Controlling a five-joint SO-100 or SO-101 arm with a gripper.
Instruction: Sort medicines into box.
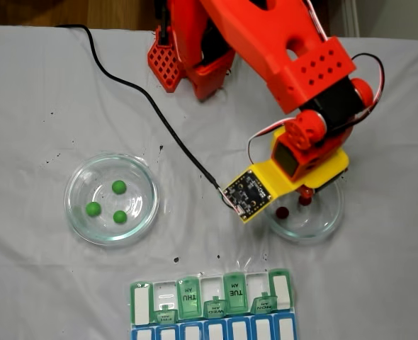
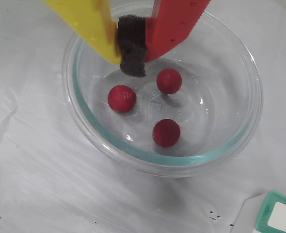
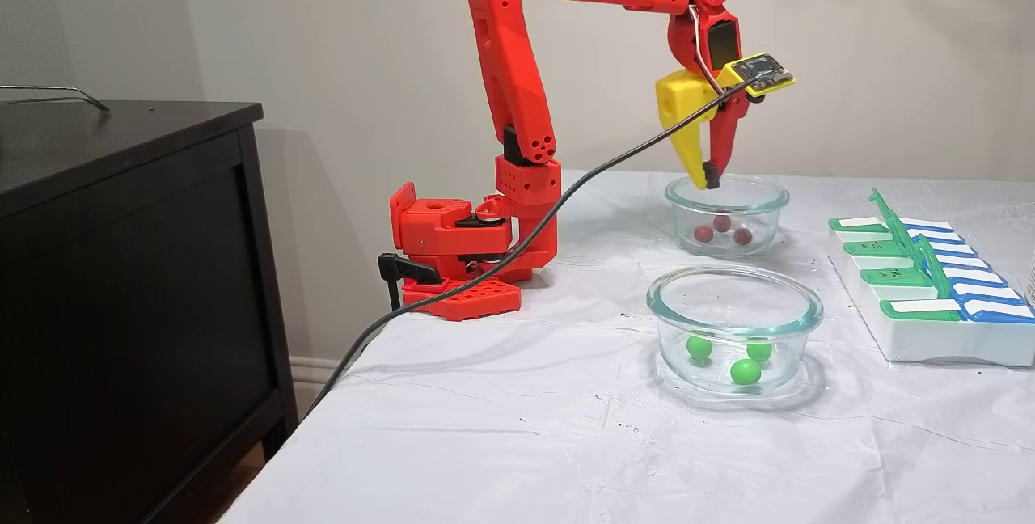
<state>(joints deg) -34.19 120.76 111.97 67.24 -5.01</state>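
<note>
White cloth (image 3: 501,435) is being seen spread over the table, wrinkled, speckled with small dark spots. Two clear glass dishes are being shown on it in a fixed view: near dish (image 3: 734,302), far dish (image 3: 726,194), well apart. A black cable (image 1: 149,106) is being seen trailing across the cloth in a fixed view and dropping off the table's left edge. A black cabinet (image 3: 121,289) is being shown standing left of the table, against a beige wall (image 3: 323,47).

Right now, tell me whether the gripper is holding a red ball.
No. In the wrist view the gripper is shut with only dark foam between its fingers, and all three red balls lie loose in the glass dish.
</note>
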